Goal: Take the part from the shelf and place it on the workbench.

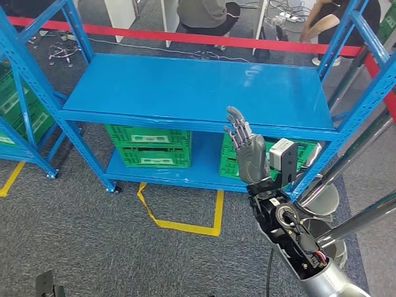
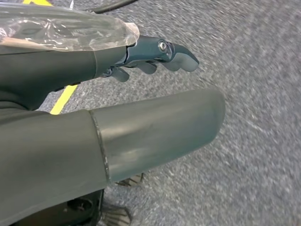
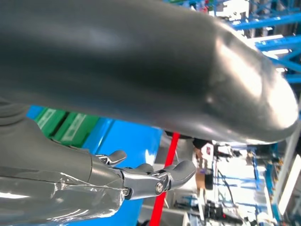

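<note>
The right hand [image 1: 247, 151] is raised with its fingers [image 1: 238, 127] extended and close together, holding nothing, in front of the blue shelf [image 1: 196, 90], whose top board lies just beyond the fingertips. Green crates [image 1: 148, 146] sit on the lower level, beside and below the hand. The left hand [image 2: 117, 94] hangs over grey carpet [image 2: 255, 141], fingers extended, holding nothing. Where the part is, I cannot tell.

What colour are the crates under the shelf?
Green crates, clearest in the head view.
</note>
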